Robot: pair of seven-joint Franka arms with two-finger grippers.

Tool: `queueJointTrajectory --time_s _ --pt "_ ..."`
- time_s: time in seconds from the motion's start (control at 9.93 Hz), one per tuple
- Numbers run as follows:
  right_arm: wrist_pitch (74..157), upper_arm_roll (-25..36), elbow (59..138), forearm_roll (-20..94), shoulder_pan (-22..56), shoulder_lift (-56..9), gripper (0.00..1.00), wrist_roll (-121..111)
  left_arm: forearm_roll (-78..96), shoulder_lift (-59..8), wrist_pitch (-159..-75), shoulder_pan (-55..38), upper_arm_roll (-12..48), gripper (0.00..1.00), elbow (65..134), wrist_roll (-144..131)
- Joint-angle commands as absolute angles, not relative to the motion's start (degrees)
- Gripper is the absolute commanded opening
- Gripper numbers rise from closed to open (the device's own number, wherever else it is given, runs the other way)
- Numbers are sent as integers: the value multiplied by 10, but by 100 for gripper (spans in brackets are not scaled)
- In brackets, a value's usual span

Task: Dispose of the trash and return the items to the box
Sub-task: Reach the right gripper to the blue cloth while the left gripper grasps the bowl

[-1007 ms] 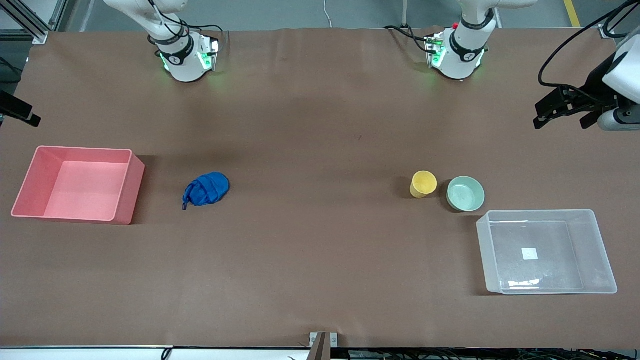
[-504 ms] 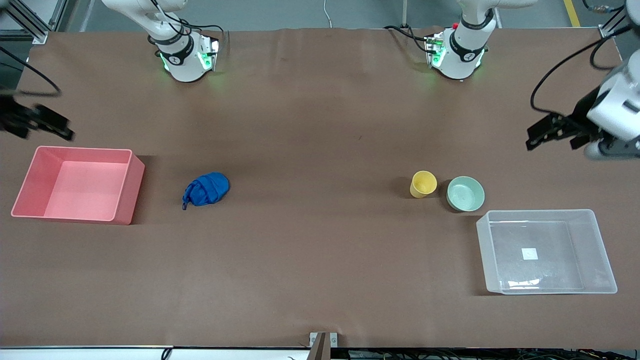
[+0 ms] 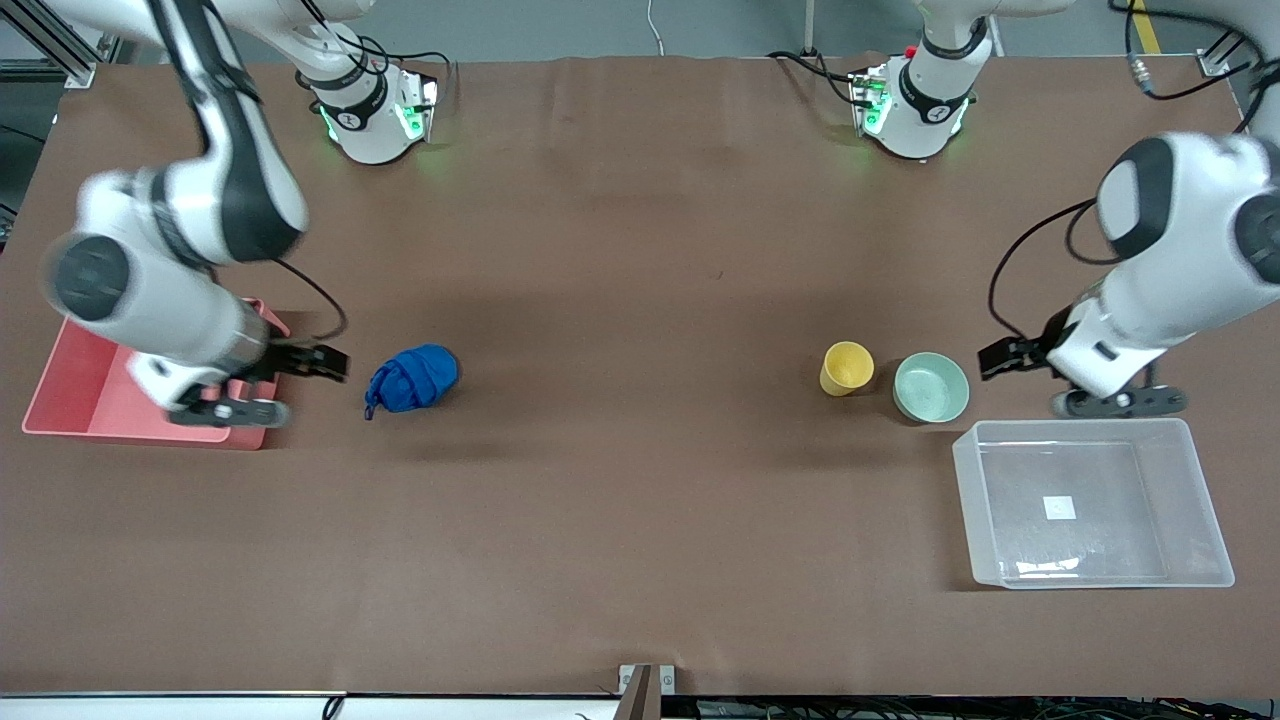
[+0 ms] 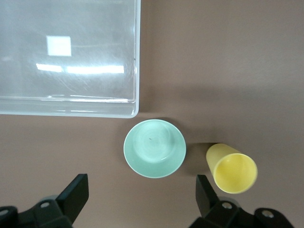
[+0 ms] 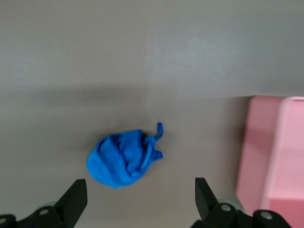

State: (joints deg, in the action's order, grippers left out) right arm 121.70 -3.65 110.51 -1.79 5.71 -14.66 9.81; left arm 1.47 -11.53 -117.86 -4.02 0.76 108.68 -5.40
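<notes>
Trash (image 3: pixel 413 377) one wad, one cup (image 3: pixel 847 367), one bowl (image 3: pixel 931 387), two bins

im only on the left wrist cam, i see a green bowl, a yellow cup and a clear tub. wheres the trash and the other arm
Observer: The blue wad lies toward the right arm's end of the table, beside a pink bin.
Operator: is the right gripper on it
Observer: No. The right gripper hangs open over the table between the pink bin and the wad, holding nothing.
Operator: and mine, from outside
Observer: The left gripper is open over the table beside the green bowl, with the yellow cup next to the bowl.
Operator: anything in the tub or bin
Observer: The clear tub shows only a white sticker; the right arm hides part of the bin.
</notes>
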Motion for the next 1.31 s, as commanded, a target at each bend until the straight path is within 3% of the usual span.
queueJointTrajectory --time_s 0.0,0.2,0.4,0.71,0.81,1.01,1.11,1.21 --pt "1371 -37 1225 -30 69 -152 100 113 17 -170 -1221 -35 7 99 1106 -34" --pt "1440 -37 1258 -33 70 -178 100 113 17 -205 -1249 -32 7 99 1107 -28" --pt "1456 -37 1266 -33 80 -198 100 114 16 -232 -1280 -15 9 99 1114 -11" --pt "1541 -38 1303 -33 80 -221 99 113 17 -251 -1368 -16 11 99 1167 -12" --pt "1539 -40 1302 -33 83 -228 87 112 17 -263 -1384 -16 11 99 1174 -11" --pt "1536 -41 1297 -33 83 -234 22 112 17 -284 -1385 -16 11 91 1174 -9" --pt "1535 -41 1294 -33 78 -234 6 115 17 -290 -1385 -15 11 78 1176 -7" --pt "1535 -41 1289 -33 76 -234 1 115 17 -291 -1385 -15 11 48 1179 -7"
